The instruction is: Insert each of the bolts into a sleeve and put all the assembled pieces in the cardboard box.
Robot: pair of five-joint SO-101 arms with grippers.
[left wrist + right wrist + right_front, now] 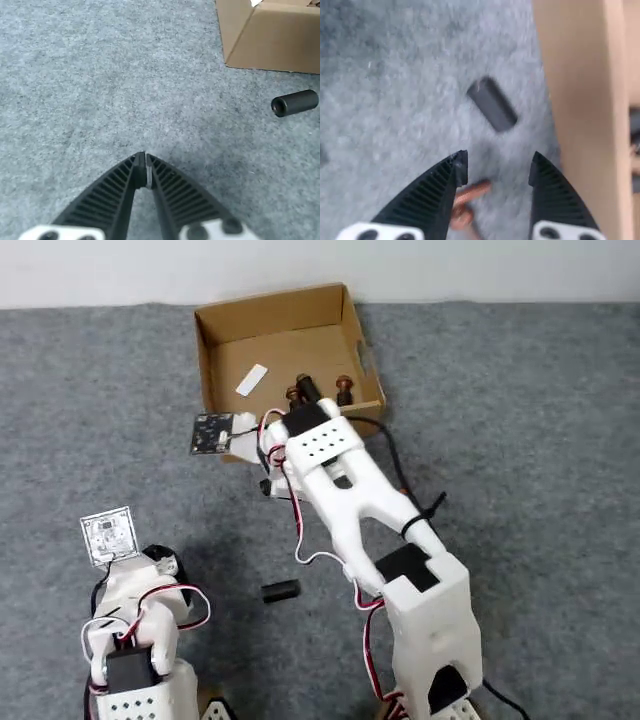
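Note:
In the right wrist view my right gripper is open just above the carpet. A copper bolt lies between and under its fingers, touching neither. A black sleeve lies a little beyond, beside the cardboard box's outer wall. In the high view the right arm hangs over the box's front edge. Three bolt-and-sleeve pieces are inside the box. My left gripper is shut on nothing, low over the carpet. Another black sleeve lies ahead of it near the box corner.
Grey carpet covers the table. A loose black sleeve lies between the two arms. The left arm sits folded at the front left. A white label lies on the box floor. Red and white cables trail along the right arm.

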